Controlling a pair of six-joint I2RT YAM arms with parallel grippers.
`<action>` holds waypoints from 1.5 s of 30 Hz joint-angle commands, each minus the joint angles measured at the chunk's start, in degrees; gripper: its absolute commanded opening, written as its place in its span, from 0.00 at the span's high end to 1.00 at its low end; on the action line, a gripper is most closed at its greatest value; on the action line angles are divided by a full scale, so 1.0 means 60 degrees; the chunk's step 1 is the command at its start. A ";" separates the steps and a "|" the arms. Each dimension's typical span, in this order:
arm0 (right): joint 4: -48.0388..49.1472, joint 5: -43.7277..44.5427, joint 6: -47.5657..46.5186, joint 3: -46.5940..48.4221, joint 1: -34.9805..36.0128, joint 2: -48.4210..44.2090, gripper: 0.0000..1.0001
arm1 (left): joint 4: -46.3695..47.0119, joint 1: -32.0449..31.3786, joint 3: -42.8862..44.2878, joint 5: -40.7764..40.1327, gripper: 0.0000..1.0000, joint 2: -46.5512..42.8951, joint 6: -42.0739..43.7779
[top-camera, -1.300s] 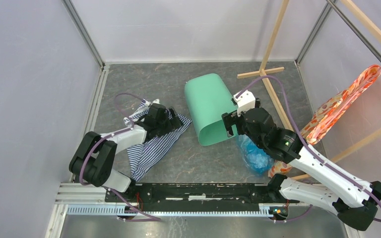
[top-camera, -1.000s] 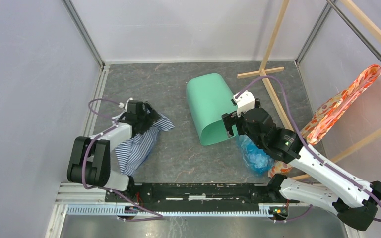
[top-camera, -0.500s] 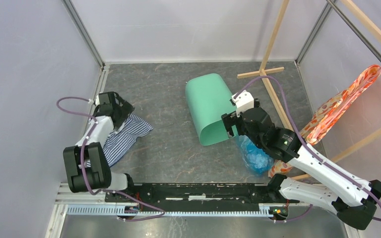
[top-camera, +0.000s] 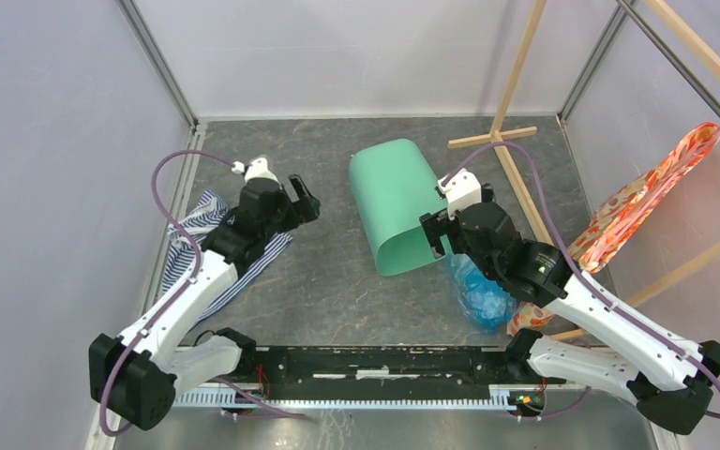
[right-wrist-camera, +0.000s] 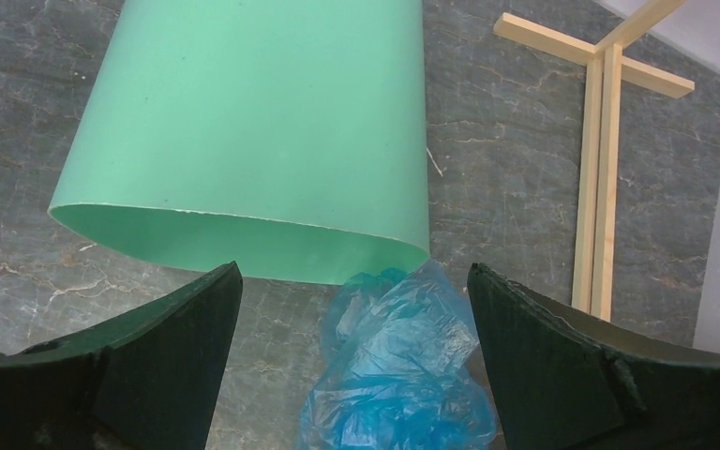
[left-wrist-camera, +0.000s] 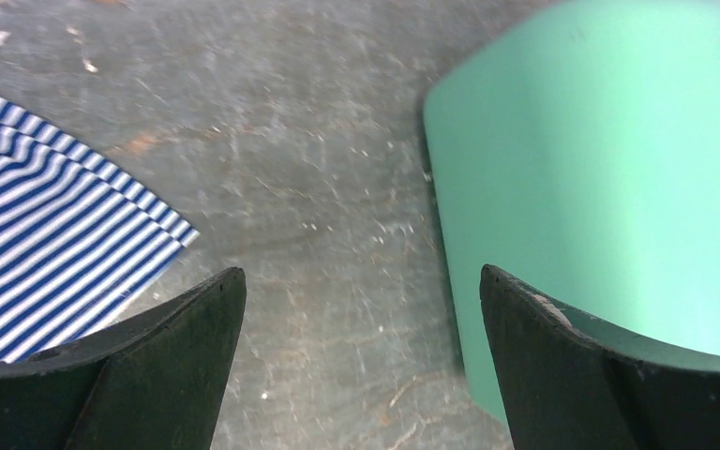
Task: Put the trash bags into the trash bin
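Both grippers show wide open on my feeds, nothing held. Between the left gripper's (left-wrist-camera: 361, 281) jaws I see bare table (left-wrist-camera: 319, 187). The trash bin (left-wrist-camera: 600, 141) lies on its side beyond the finger at the right of that view, and the striped cloth (left-wrist-camera: 47, 253) beyond the other. The right gripper (right-wrist-camera: 352, 272) hovers over the bin's mouth. The trash bag (right-wrist-camera: 403, 366) sits crumpled between its jaws, nearer the right-hand finger, against the rim.

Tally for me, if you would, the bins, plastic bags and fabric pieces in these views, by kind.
Bins: 1, the mint-green trash bin
Plastic bags: 1, the light-blue trash bag
Fabric pieces: 2, the striped cloth and the orange floral fabric
Total: 4
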 commanded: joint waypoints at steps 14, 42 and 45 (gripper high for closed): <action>0.0782 0.0358 -0.0305 0.0499 0.0069 0.0104 0.02 | -0.0527 -0.5895 -0.1148 -0.3421 0.00 -0.0562 -0.1296; 0.1624 0.0702 -0.0062 -0.0315 0.0062 -0.0258 0.02 | 0.6391 -0.8788 -0.1524 -0.9155 0.13 0.3805 0.0900; 0.1667 0.0680 -0.0071 -0.0376 0.0068 -0.0267 0.02 | 0.7016 -0.8788 -0.1554 -0.9521 0.21 0.4229 0.1400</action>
